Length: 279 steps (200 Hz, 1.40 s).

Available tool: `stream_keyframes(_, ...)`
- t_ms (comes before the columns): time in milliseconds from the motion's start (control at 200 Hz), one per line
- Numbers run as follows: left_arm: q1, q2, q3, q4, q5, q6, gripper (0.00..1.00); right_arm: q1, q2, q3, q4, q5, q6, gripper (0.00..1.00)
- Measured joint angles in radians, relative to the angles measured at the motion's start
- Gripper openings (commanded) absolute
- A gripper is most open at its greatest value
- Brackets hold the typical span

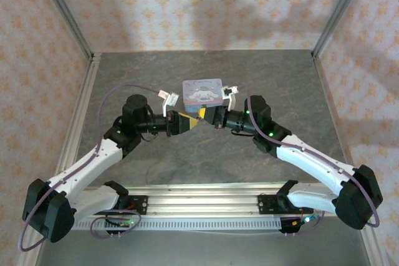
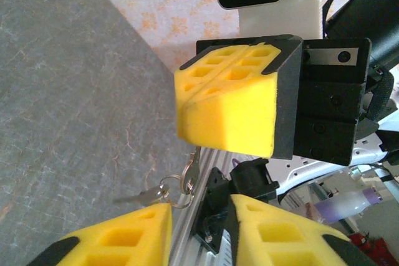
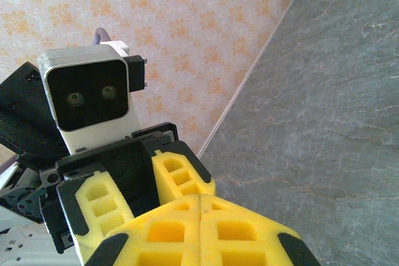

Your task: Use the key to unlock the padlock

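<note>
Above the grey table [image 1: 187, 166] a thin silvery key [image 2: 138, 197] dangles, blurred. Left gripper [image 2: 199, 216] spread, right gripper [image 3: 199, 207] pressed together.

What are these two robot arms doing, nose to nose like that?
Two robot arms meet tip to tip above the table, just in front of a pale blue tin. The right end effector is shut, and a small silvery key dangles just beneath it. The left end effector faces it with its fingers apart, holding nothing I can see.
</note>
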Motion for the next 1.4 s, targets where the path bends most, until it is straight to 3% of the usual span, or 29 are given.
stream_keyframes(465, 0.000, 0.014, 0.000, 0.011, 0.000, -0.025, 0.33, 0.000, 0.019, 0.000, 0.025, -0.024, 0.015, 0.00)
stream_keyframes(711, 0.000, 0.018, 0.001, 0.024, 0.000, -0.034, 0.17, 0.000, 0.028, 0.000, 0.032, -0.034, 0.016, 0.00)
stream_keyframes(881, 0.001, 0.026, 0.002, 0.026, 0.000, -0.034, 0.00, 0.000, 0.028, 0.000, 0.039, -0.034, 0.019, 0.00)
stream_keyframes(1161, 0.001, 0.026, 0.002, 0.024, -0.001, -0.027, 0.00, -0.001, 0.028, -0.001, 0.040, -0.031, 0.023, 0.00)
stream_keyframes(1186, 0.001, 0.026, 0.002, 0.021, -0.002, -0.024, 0.00, -0.001, 0.028, -0.001, 0.040, -0.030, 0.023, 0.04)
stream_keyframes(1326, 0.001, 0.008, 0.002, -0.025, -0.032, 0.018, 0.00, -0.001, 0.026, -0.009, 0.034, 0.001, 0.026, 0.49)
stream_keyframes(1396, 0.001, -0.010, 0.002, -0.069, -0.059, 0.047, 0.00, -0.001, 0.020, -0.010, 0.018, 0.031, 0.028, 0.61)
